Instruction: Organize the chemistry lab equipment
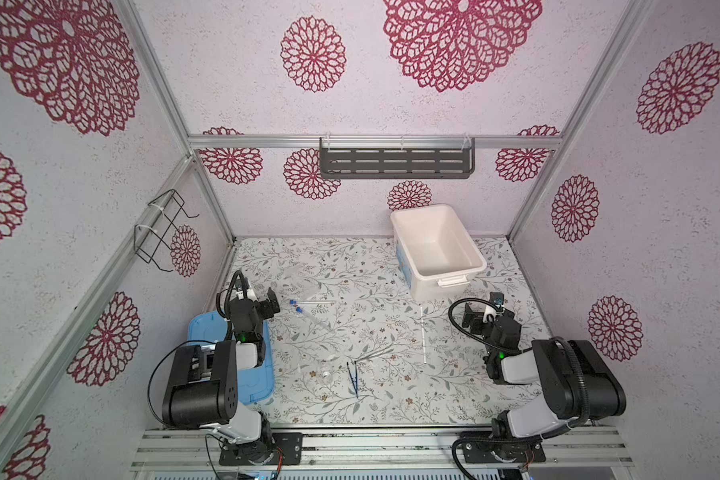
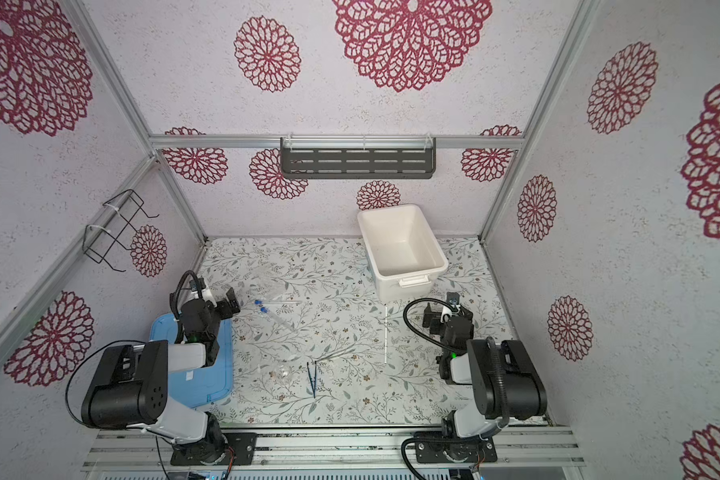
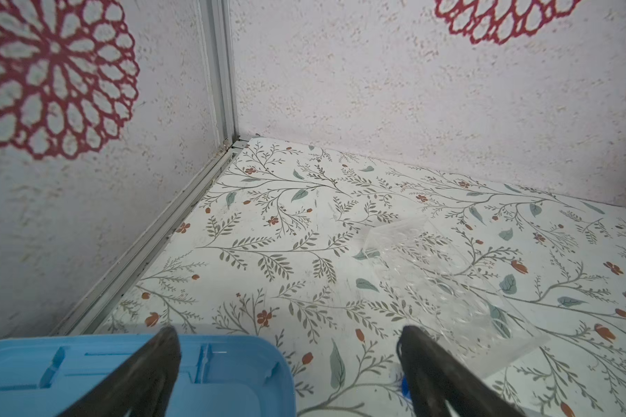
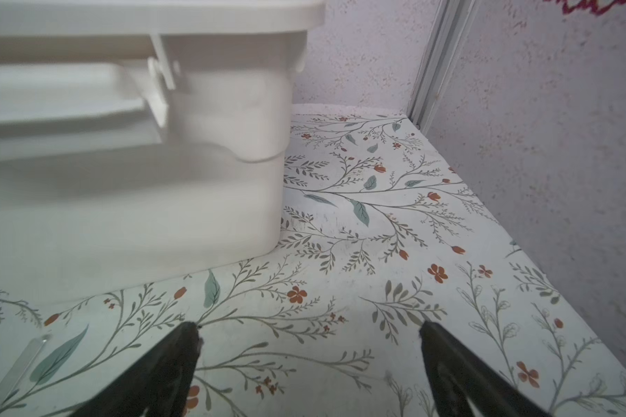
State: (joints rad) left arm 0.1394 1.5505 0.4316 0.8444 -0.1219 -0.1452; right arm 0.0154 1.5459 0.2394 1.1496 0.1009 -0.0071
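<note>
- Left gripper (image 1: pixel 272 304) (image 3: pixel 288 330): jaws spread wide, nothing between them. It sat on the left, over the far end of the blue lid (image 1: pixel 260 374) (image 3: pixel 69 368), just left of the tube caps.
- Right gripper (image 1: pixel 481 306) (image 4: pixel 308 326): jaws spread wide, nothing held. It sat on the right, just near of the white tub (image 1: pixel 422 289) (image 4: pixel 196 202).
- Two clear tubes (image 1: pixel 313 302) with blue caps lay on the table (image 1: pixel 391 399) left of centre, caps toward the left gripper. One ran left-right and the second tube (image 1: pixel 314 320) angled toward near-right.
- Dimpled clear plate (image 3: pixel 445 278) lay flat just far of the tubes. It was faint in both top views.
- White rod (image 1: pixel 422 334) (image 2: pixel 385 334) lay right of centre, running near-far, left of the right gripper.
- Silvery tool (image 1: pixel 375 354) lay slanted at centre.
- Tweezers (image 1: pixel 353 378) (image 2: pixel 312 379), dark blue, lay just near-left of the tool. Could not tell whether the two touched.
- Clear vessel (image 1: pixel 327 374) (image 2: pixel 282 372) lay just left of the tweezers, shape unclear.
- The tub stood far right, open side up.
</note>
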